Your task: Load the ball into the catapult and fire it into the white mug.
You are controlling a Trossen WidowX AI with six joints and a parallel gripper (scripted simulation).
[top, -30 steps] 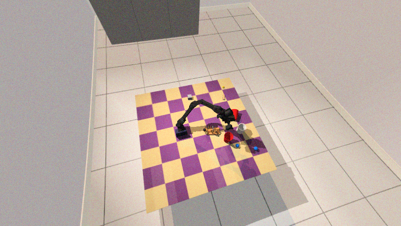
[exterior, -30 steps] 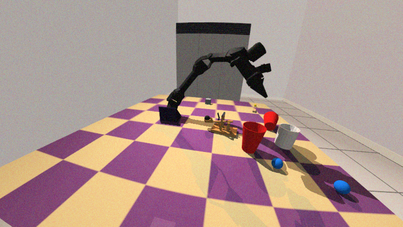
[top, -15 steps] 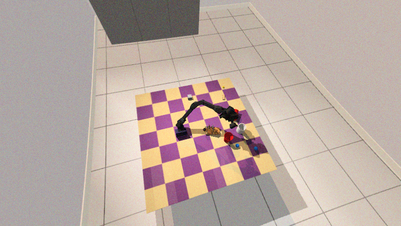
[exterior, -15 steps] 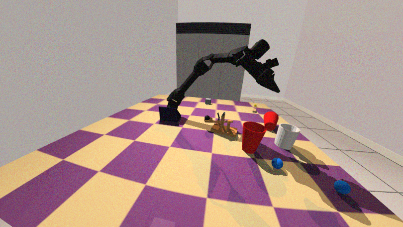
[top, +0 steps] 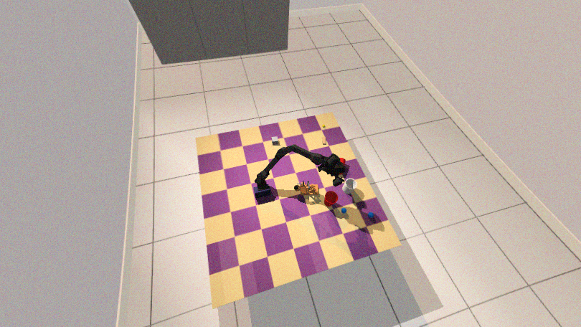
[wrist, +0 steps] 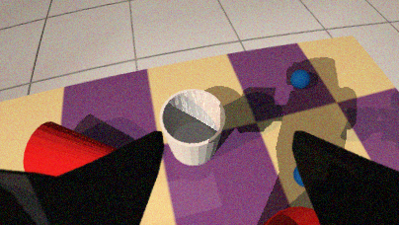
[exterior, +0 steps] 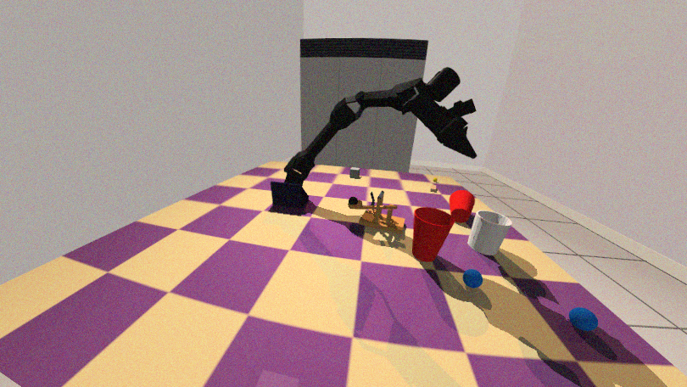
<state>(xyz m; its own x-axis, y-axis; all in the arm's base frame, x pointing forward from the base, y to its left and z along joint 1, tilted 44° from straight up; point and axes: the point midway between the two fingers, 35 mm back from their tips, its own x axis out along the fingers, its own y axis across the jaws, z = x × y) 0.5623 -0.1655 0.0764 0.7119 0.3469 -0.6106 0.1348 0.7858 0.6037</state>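
Observation:
The black ball (top: 296,188) (exterior: 353,201) rests in the cup at the end of the wooden catapult (top: 310,188) (exterior: 382,220)'s arm, on the side toward the robot base. The white mug (top: 349,185) (exterior: 488,232) (wrist: 193,154) stands upright beyond the catapult's other end. My gripper (exterior: 475,154) (wrist: 227,139) is open and empty, high above the mat near the mug. In the wrist view the mug shows between the fingertips, nearer the left one. The catapult and ball are out of the wrist view.
One red cup (top: 331,198) (exterior: 431,233) stands between catapult and mug. Another red cup (exterior: 461,205) (wrist: 59,150) lies on its side. Two blue balls (top: 343,210) (top: 370,214) (exterior: 472,277) (exterior: 583,318) lie near the mug. A grey cube (top: 275,139) (exterior: 354,172) sits farther back.

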